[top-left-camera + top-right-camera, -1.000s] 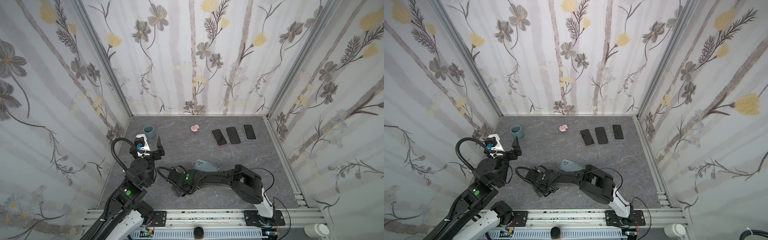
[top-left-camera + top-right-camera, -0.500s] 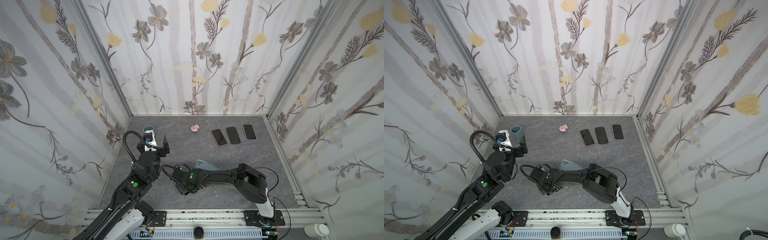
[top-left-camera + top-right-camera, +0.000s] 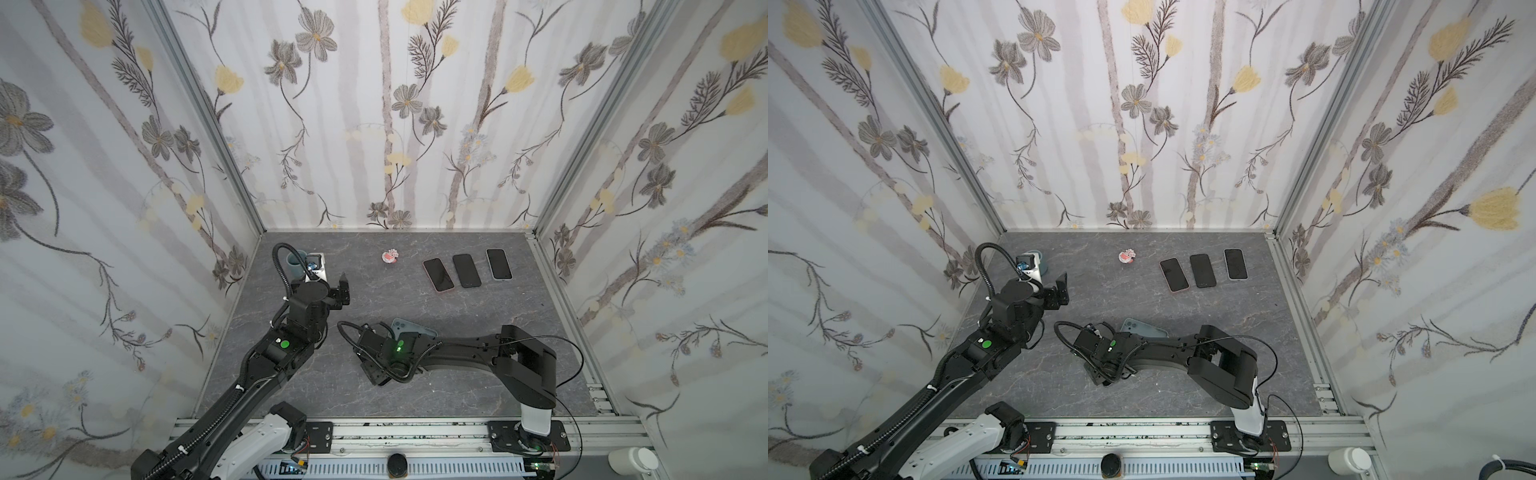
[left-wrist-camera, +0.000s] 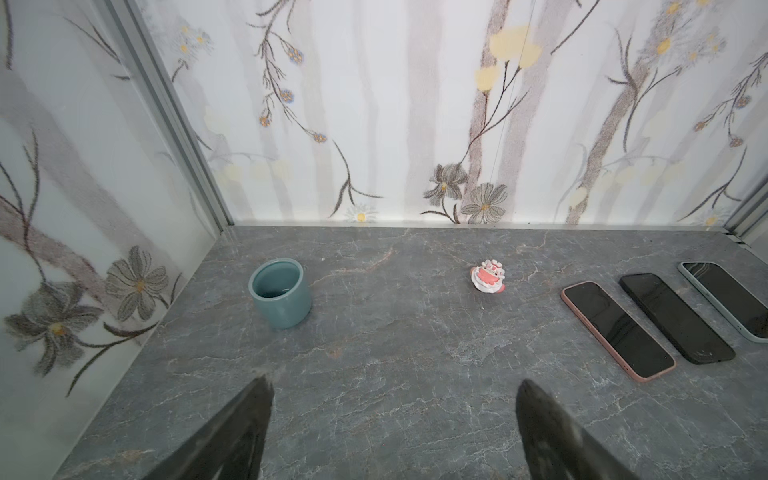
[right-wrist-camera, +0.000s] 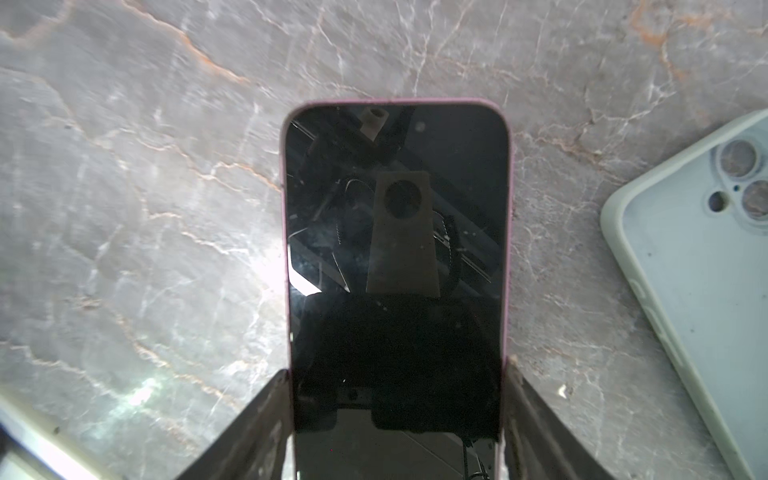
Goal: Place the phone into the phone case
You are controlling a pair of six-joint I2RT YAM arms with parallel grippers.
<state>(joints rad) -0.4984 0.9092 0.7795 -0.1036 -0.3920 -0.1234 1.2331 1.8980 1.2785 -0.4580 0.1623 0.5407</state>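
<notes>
Pink-edged and dark-screened, the phone [image 5: 397, 228] sits between the jaws of the right gripper [image 5: 397, 370] — both fingers [image 5: 257, 415] press against its long edges near one short end, a firm grasp. The screen faces up. Its long axis runs straight out from the jaws, the free end pointing away from the wrist. Whether it rests on the grey marbled tabletop [image 5: 145, 166] or clears it cannot be told. In both top views the right arm hides it.

Just beside the phone, not touching, lies the pale green phone case [image 5: 702, 299], flat, with its camera openings at the end nearer the phone's free end. The phone is outside it.

The jaws of the left gripper [image 4: 392, 386] are released and spread wide above the tabletop, facing the back wall.

A teal cup [image 4: 280, 293] stands upright, mouth up, near the back left corner. A small pink-and-white figurine [image 4: 489, 276] lies mid-back. Three further phones [image 3: 467, 270] lie screen up in a row at the back right — no legible writing on any.
</notes>
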